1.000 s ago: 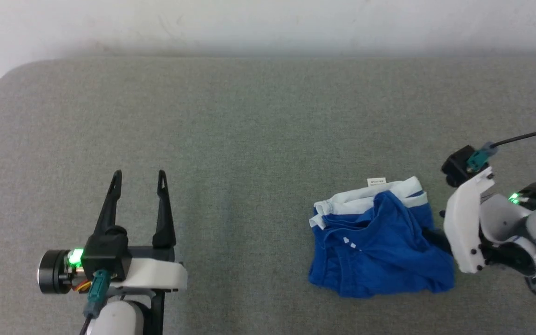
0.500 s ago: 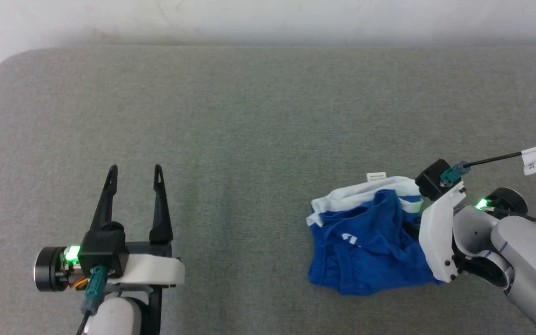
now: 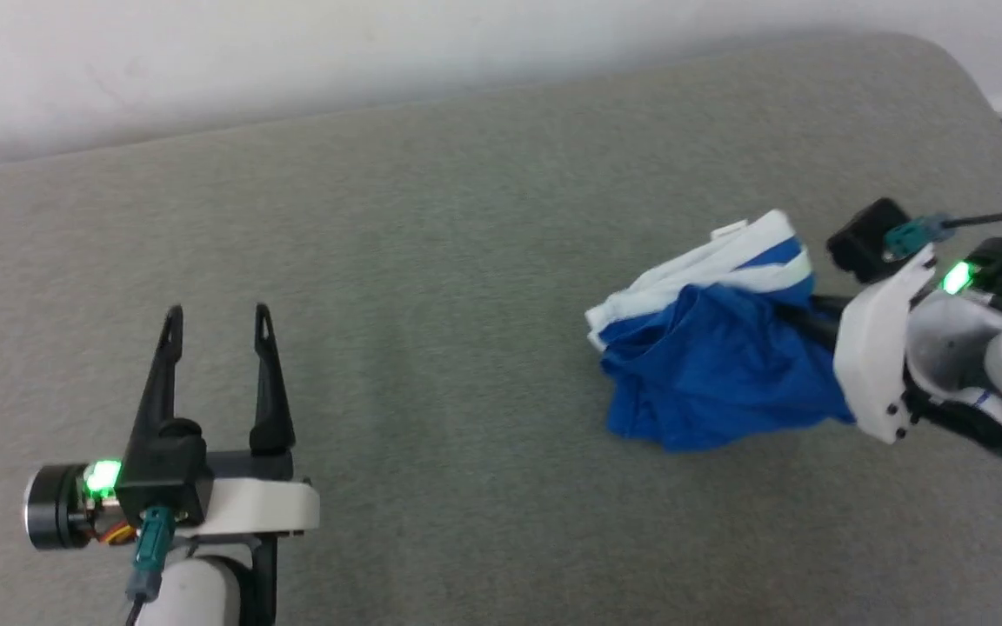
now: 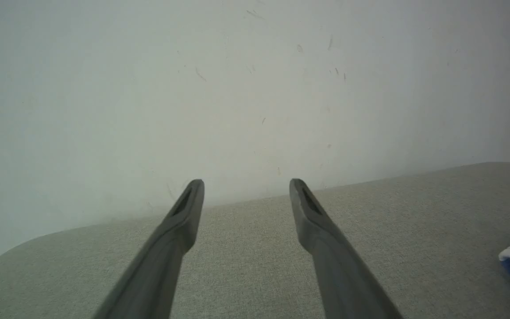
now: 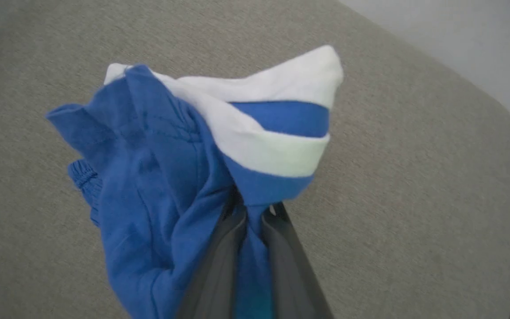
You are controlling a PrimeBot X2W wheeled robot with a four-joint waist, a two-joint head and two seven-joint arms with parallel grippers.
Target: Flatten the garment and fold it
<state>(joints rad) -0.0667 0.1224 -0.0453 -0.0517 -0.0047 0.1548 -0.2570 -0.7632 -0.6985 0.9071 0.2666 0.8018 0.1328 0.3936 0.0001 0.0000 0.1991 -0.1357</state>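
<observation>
- Nearest, on the robot's left side, the left tool (image 3: 218, 311) hovers over a bare stretch of the worktop (image 3: 466, 217). Its two long dark fingers are spread wide, with a broad gap between the tips and nothing between them or touching them.
- On its wrist a green lamp (image 3: 101, 476) glows, and a teal plug (image 3: 149, 543) with a cable sits just beside it.
- Over on the robot's right and a little farther off, the right tool (image 5: 257, 212) has its fingers drawn almost together. They clamp a fold of the garment (image 3: 710, 374), and blue cloth fills the narrow slit between the tips.
- From that pinch the royal-blue shorts spread in a crumpled bunch towards the middle of the worktop, well apart from the left tool.
- Whether the lower folds rest on the surface or hang just clear of it, I cannot tell.
- A short length of gathered hem (image 5: 82, 175) shows at one side of the bunch in the right wrist view.
- Along the far side of the bunch runs a white band (image 5: 277, 155) with a blue stripe through it, and a small white tag (image 3: 727, 230) pokes out at the farthest edge.
- Underneath, the worktop is covered in grey woven fabric, and its far right corner (image 3: 962, 69) is rounded.
- Beyond the far edge stands a plain pale wall (image 4: 237, 88), marked with a few small scuffs.
</observation>
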